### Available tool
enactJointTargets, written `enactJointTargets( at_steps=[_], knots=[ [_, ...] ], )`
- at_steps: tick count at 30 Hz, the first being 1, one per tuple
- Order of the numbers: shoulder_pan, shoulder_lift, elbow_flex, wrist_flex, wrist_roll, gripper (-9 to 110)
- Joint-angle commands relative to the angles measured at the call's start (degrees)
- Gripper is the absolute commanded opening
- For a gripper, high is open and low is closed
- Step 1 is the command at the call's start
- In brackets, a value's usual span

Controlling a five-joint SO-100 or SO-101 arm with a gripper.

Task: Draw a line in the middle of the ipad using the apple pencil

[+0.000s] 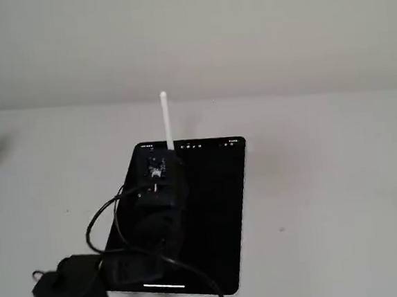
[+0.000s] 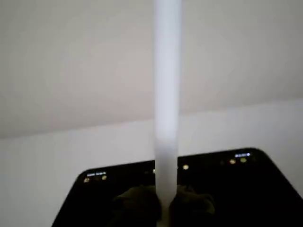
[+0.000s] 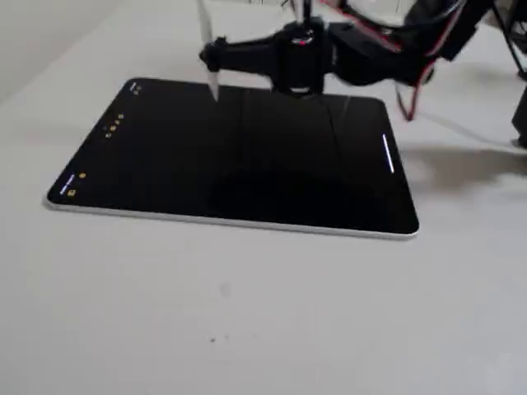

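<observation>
**Claw grips the pencil upright over the iPad's far end**

Claw point(image 3: 216, 59) is closed around the apple pencil point(image 1: 166, 120), its two dark fingers point(image 2: 137, 204) pressed against the white shaft on either side in the wrist view. The pencil stands nearly upright; in a fixed view its lower tip point(image 3: 213, 89) sits at or just above the dark glass, and whether it touches cannot be told.

That tip lies near the iPad's point(image 3: 247, 156) end that carries the row of small orange icons point(image 3: 114, 126), toward one long edge rather than at the centre. A faint straight streak point(image 3: 244, 123) runs across the screen beside the tip; whether it is a drawn stroke or a reflection cannot be told. At the iPad's opposite end a short white bar point(image 3: 388, 155) glows on the screen.

The black arm point(image 1: 157, 194) reaches over the iPad, trailing black cables point(image 1: 104, 223). The iPad lies flat on the pale bench point(image 3: 247, 313).
</observation>
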Motion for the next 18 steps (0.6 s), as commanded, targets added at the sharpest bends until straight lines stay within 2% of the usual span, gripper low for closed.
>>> enactJointTargets(
  at_steps=[1, 18],
  knots=[
    [1.8, -1.7, -9.2, 1.6, -0.4, 0],
    [1.3, -15.6, -18.5, 0.3, -1.6, 0]
  ],
)
